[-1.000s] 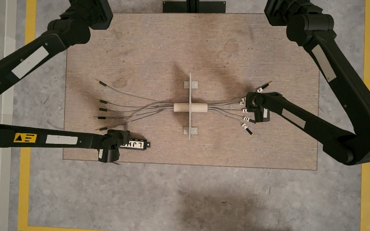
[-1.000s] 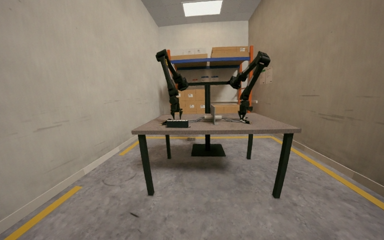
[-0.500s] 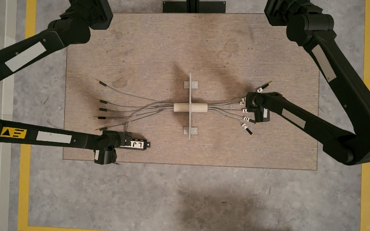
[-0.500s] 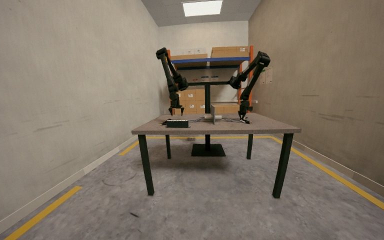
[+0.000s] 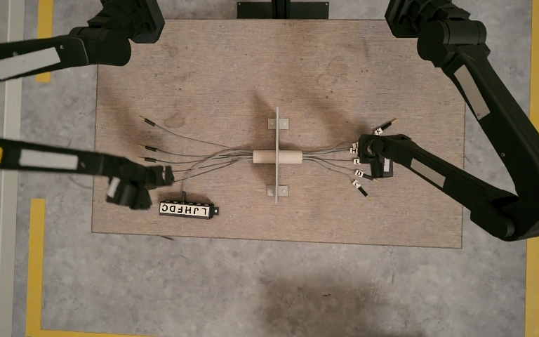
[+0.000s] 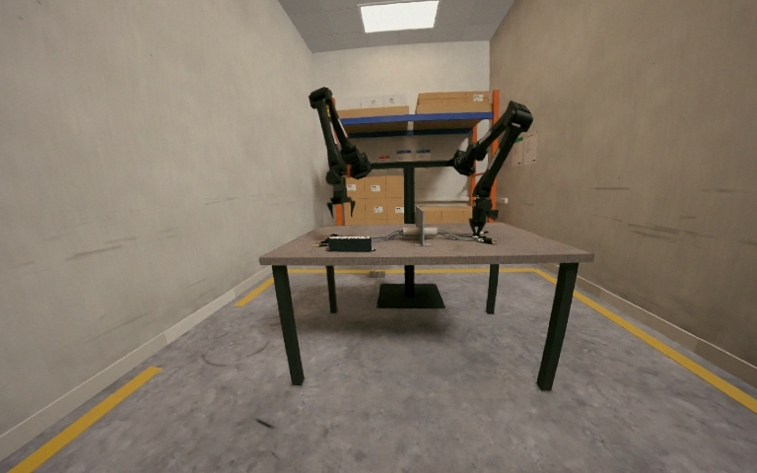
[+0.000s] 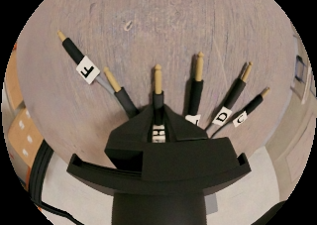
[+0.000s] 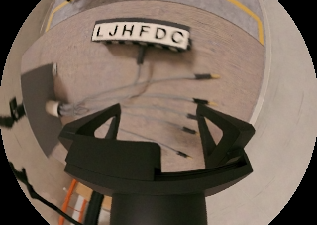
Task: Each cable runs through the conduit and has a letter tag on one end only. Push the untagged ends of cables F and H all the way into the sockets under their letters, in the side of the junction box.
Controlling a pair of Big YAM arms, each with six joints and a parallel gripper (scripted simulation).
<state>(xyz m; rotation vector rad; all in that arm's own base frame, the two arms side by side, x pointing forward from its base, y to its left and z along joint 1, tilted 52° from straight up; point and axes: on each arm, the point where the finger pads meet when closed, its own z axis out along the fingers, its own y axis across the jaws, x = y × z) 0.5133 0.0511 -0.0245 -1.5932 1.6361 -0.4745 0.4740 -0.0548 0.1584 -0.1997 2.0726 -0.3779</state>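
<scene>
Pincer on the right arm (image 5: 168,175) (image 6: 341,209) (image 8: 159,106) gapes wide; left pincer (image 5: 362,149) (image 6: 476,233) (image 7: 158,110) grips cable H's tagged plug (image 7: 158,88).

The long black box-shaped junction box (image 5: 186,209) (image 6: 350,243) (image 8: 141,35) with a white letter strip sits near left, upright; a black plug (image 5: 183,196) (image 8: 141,56) on a grey cable is in its F socket. At right, grey cable F's tagged black-and-brass end (image 5: 385,126) (image 7: 73,51) lies angled, farther than grey cable H's (image 5: 353,150) (image 7: 158,100).

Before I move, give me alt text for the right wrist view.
The wide-open black right gripper holds nothing, facing a black rectangular junction box lettered L J H F D C, with one black plug at its side, about mid-row. Nearer, thin grey cables with black, gold-tipped ends fan out from a pale round conduit.
</scene>
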